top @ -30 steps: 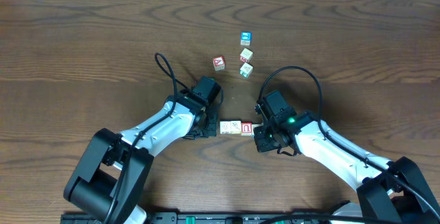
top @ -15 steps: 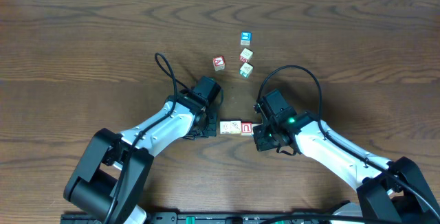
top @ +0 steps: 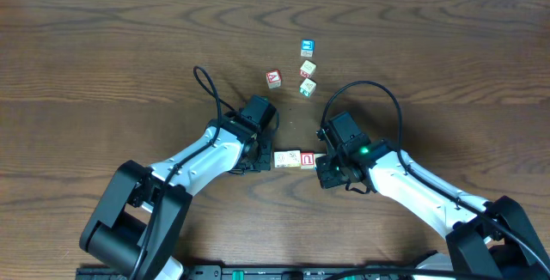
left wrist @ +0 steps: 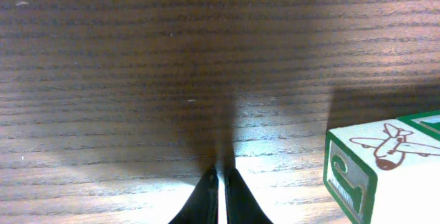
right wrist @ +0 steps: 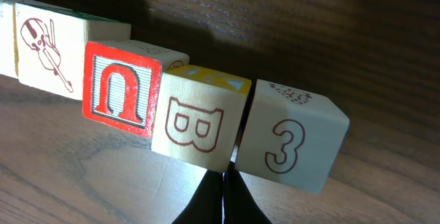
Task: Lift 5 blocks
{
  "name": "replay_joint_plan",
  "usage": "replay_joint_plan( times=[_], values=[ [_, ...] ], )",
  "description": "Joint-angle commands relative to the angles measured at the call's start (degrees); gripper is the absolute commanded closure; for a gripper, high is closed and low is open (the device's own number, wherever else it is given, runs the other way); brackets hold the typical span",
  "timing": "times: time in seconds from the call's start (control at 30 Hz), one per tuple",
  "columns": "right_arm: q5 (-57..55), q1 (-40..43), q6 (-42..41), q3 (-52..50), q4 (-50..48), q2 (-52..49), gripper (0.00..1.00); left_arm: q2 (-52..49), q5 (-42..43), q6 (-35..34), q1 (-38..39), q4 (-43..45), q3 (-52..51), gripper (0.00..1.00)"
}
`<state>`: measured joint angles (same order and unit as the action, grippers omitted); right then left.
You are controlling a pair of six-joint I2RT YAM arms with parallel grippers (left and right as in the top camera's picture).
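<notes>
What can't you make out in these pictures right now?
Overhead: the row of blocks runs under the right gripper, hiding its right end and count.
Left wrist: the airplane block is cut off by the right and bottom edges.
Overhead: the four far cubes' markings are too small.

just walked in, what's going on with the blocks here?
Both arms are at a row of alphabet blocks near the table's middle. The left gripper, shut, sits off the row's left end beside the airplane block; the right gripper, shut, points at the seam between the B block and the 3 block. Nothing looks lifted yet. Four other blocks sit loose farther back.
</notes>
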<state>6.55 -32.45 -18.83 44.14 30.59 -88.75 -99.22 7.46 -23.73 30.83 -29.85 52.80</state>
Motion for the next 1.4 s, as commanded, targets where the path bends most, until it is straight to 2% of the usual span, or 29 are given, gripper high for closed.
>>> replay_joint_plan(
  times=[0.0,0.73,0.87,1.37],
  values=[
    [-0.44,-0.66,0.68,0.66,0.31,0.98,0.99,-1.01,-2.6,0.74,-0.26,-0.7,-0.42,0.92],
    [-3.08,-3.5,0.68,0.0,-0.42,0.98,0.99,-1.01,-2.56,0.59,-0.26,-0.11,-0.42,0.92],
    [-3.08,-3.5,0.68,0.0,-0.44,0.98,0.99,-1.01,1.01,0.5,-0.26,3.32,-0.42,0.93],
    [-3.56,-3.5,0.68,0.0,-0.63,0.98,0.99,-1.01,5.66,-7.63,-0.24,5.92,-0.42,0.92]
  ],
)
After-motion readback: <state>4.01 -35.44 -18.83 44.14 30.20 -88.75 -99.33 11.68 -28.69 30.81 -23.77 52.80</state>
